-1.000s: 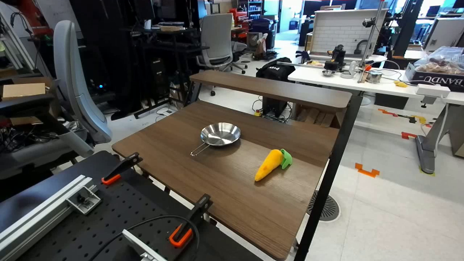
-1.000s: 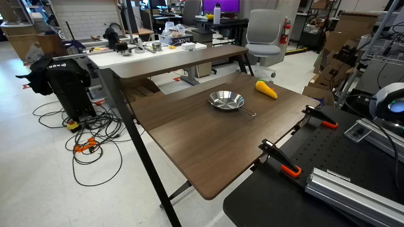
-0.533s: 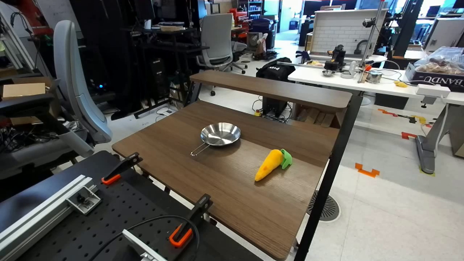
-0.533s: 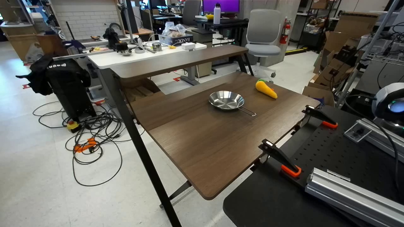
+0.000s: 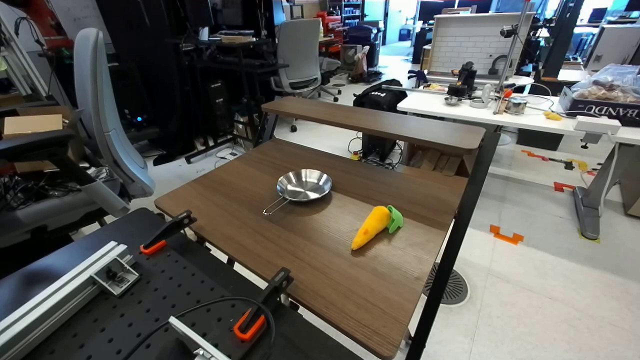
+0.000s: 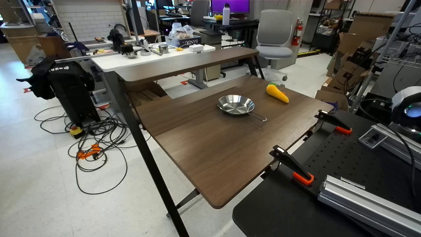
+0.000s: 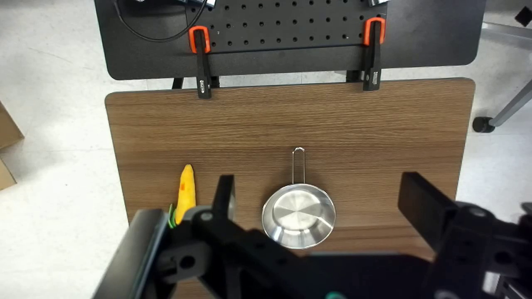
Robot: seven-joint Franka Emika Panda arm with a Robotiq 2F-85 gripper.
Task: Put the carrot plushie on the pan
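Observation:
The carrot plushie (image 5: 371, 228) is a yellow-orange cone with a green leafy tuft. It lies on the brown table in both exterior views (image 6: 277, 93). In the wrist view the carrot plushie (image 7: 186, 193) is at left, its tuft partly hidden behind a gripper finger. The pan (image 5: 304, 185) is round, shiny and silver with a thin wire-loop handle. It stands upright and empty on the table, apart from the plushie, also in an exterior view (image 6: 235, 104). My gripper (image 7: 318, 187) is wide open and empty, high above the table, with the pan (image 7: 298, 214) showing between its fingers.
A raised wooden shelf (image 5: 375, 122) runs along the table's far edge. A black perforated bench (image 7: 282, 25) adjoins the opposite edge. Two black-and-orange clamps (image 7: 202, 62) (image 7: 373, 54) jut from the bench over the table's edge. A slanted black table leg (image 5: 452, 245) stands at one side.

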